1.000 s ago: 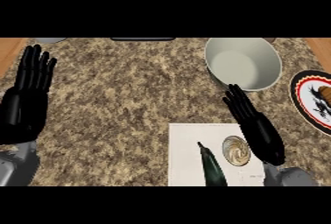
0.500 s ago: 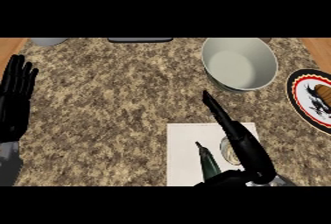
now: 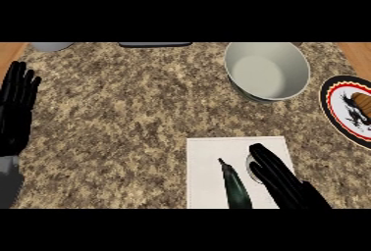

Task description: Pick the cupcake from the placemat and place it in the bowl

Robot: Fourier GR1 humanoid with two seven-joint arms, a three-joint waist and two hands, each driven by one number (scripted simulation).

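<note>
Pale cupcake (image 3: 251, 169) lies partly beneath the right hand (image 3: 291, 187) on the placemat (image 3: 206, 164).

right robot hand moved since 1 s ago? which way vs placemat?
Yes. The right robot hand pulled back toward the robot: fingertips that reached past the far edge of the placemat, toward the bowl, now lie inside it, over the cupcake.

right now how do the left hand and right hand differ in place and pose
The left hand rests at the view's left edge over the counter; the right hand lies over the placemat. The left hand's fingers point up, away from any object; the right hand's fingers lie together, with the partly hidden cupcake showing at their left edge. Both are black and open.
</note>
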